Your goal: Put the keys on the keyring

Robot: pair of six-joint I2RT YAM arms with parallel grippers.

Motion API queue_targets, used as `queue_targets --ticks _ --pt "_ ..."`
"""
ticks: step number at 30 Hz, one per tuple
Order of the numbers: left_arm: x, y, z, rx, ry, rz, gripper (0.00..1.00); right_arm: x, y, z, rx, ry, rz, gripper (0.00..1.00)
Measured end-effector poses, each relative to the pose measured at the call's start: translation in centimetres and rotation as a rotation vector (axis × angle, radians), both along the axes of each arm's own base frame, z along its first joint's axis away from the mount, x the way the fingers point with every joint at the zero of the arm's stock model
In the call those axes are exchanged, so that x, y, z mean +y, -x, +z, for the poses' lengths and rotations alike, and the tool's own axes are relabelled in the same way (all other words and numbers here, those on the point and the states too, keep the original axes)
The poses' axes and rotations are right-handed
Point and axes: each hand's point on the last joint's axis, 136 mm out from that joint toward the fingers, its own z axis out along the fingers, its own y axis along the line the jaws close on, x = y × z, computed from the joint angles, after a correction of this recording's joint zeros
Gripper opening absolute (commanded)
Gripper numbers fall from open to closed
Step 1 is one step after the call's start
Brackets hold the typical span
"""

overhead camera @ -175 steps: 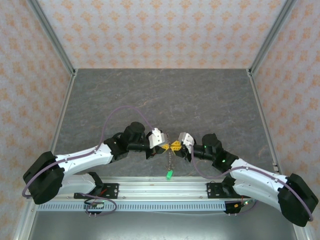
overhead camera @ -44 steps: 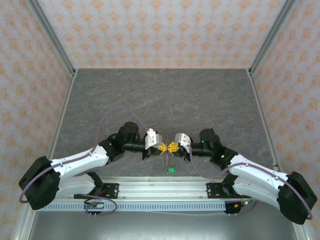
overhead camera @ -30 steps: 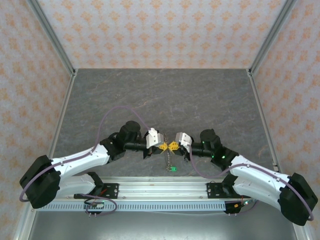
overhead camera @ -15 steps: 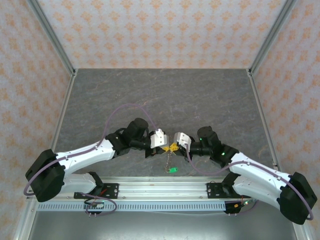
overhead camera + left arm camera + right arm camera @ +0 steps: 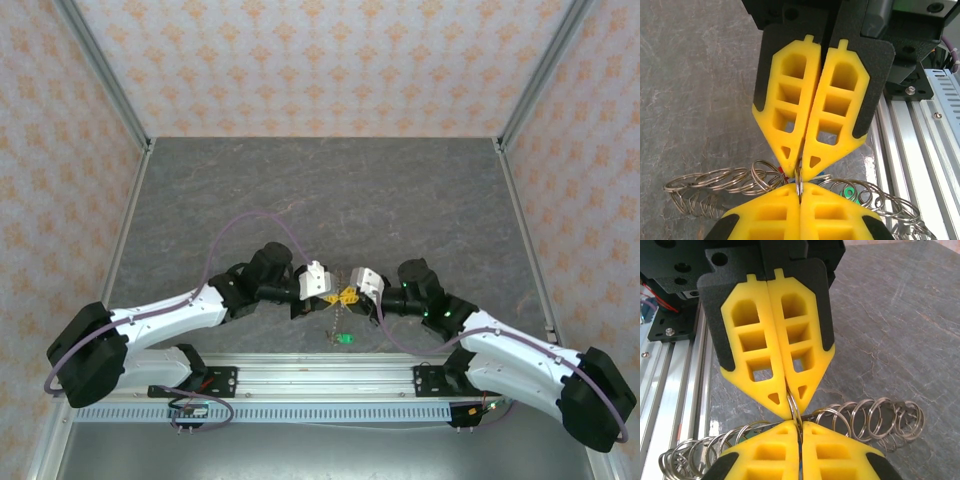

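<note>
Table (image 5: 320, 190): left hand (image 5: 338, 297), right hand (image 5: 353, 296), keyring (image 5: 340, 320) near rail (image 5: 330, 378)

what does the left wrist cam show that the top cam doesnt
Left wrist view adds: the keyring resolved as linked wire rings, one pinched edge-on between the shut yellow fingers of the left gripper, with the right gripper shut on it from the opposite side. Top view adds: both whole arms, the patterned walls, and the chain ending at the green tag near the rail. Both: the grippers meeting tip to tip over the grey table.
</note>
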Motion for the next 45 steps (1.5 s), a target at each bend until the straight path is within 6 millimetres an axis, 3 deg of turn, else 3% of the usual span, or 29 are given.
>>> queue_targets --ticks 11,18,28,36,45 --pt "-0.2 0.0 0.3 0.023 0.042 0.015 0.0 -0.5 -0.4 -0.5 0.001 -0.038 -0.056 0.18" --pt "-0.5 0.7 1.9 0.005 0.098 -0.03 0.0 -1.6 -0.7 -1.0 -0.004 -0.017 -0.117 0.21" --pt "-0.5 0.8 2.3 -0.002 0.108 -0.036 0.0 -2.3 -0.4 0.7 -0.046 -0.05 -0.136 0.23" --pt "-0.4 0.9 2.5 -0.005 0.108 -0.034 0.0 -1.3 0.2 2.4 -0.041 -0.084 -0.07 0.22" --pt "-0.2 1.0 2.2 0.005 0.094 -0.028 0.0 -0.2 0.3 2.0 0.014 -0.07 -0.011 0.2"
